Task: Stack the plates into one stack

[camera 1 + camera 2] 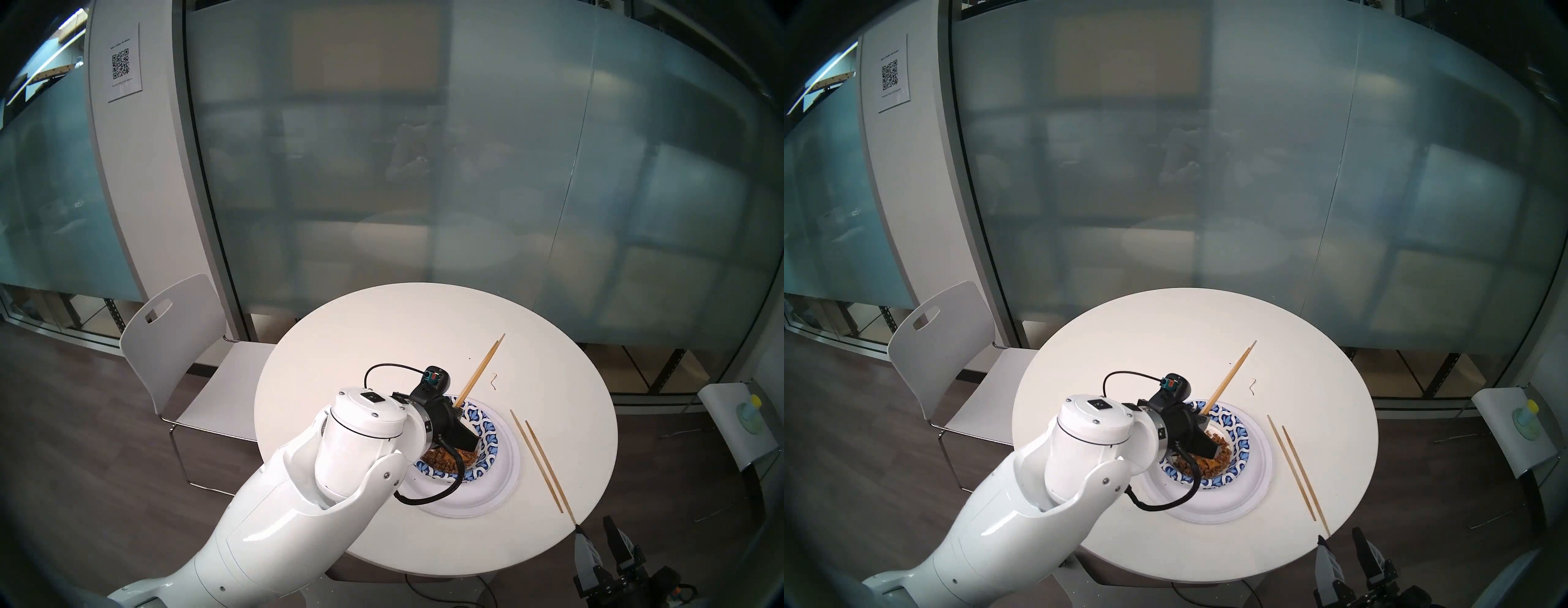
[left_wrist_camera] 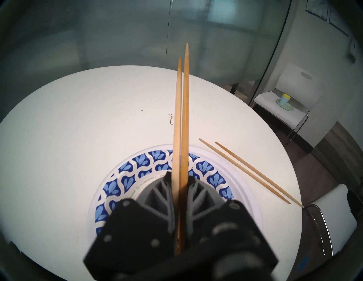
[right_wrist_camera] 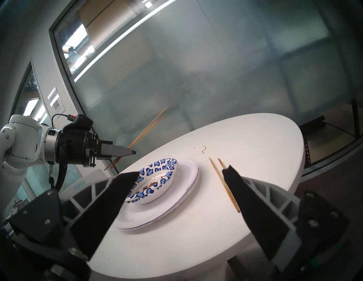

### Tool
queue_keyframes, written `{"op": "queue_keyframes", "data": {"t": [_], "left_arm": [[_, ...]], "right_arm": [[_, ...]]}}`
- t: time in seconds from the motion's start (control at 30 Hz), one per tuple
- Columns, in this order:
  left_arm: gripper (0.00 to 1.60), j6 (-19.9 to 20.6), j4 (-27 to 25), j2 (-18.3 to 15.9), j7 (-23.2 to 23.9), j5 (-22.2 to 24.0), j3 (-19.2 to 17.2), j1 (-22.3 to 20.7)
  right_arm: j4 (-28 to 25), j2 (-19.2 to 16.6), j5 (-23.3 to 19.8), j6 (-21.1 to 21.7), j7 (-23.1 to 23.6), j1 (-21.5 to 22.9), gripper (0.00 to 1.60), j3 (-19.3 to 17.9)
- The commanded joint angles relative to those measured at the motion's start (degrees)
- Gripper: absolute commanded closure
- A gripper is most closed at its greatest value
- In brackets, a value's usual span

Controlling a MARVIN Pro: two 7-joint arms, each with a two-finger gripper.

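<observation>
The stack sits near the front of the round white table (image 1: 382,339): two wide white plates (image 3: 176,200) with a blue-patterned plate (image 1: 488,437) on top holding brown food scraps (image 1: 441,460). My left gripper (image 1: 471,441) hovers over the blue-patterned plate (image 2: 143,162), shut on a pair of wooden chopsticks (image 2: 184,117) that point up and away toward the glass wall. My right gripper (image 3: 181,170) stands open and empty, low beside the table's near right edge (image 1: 594,526).
A second pair of chopsticks (image 1: 539,463) lies on the table right of the stack, reaching the near edge. A thin food scrap (image 1: 493,381) lies behind the stack. A white chair (image 1: 182,361) stands at the left, another chair (image 1: 729,429) with a yellow cup at the right.
</observation>
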State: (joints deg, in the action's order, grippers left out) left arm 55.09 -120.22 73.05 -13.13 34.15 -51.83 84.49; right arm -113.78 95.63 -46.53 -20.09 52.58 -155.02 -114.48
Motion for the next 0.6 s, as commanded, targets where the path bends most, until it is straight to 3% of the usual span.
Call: {"op": "queue_keyframes", "data": {"t": [0.0, 0.2, 0.57], "left_arm": [[1.6, -0.1, -2.7, -5.2, 1.1, 4.1, -0.2, -3.2], [1.6, -0.1, -1.2, -9.8, 1.2, 7.4, 2.9, -7.8], [1.6, -0.1, -0.2, -12.3, -1.3, 13.9, 7.6, -13.3]], "right_arm": [[-0.8, -1.3, -1.7, 0.2, 1.3, 2.1, 0.0, 0.0], [-0.4, -1.3, -2.8, 0.3, 2.3, 1.9, 0.0, -0.2], [0.3, -1.0, -4.2, 0.0, 3.7, 1.1, 0.0, -0.8]]}}
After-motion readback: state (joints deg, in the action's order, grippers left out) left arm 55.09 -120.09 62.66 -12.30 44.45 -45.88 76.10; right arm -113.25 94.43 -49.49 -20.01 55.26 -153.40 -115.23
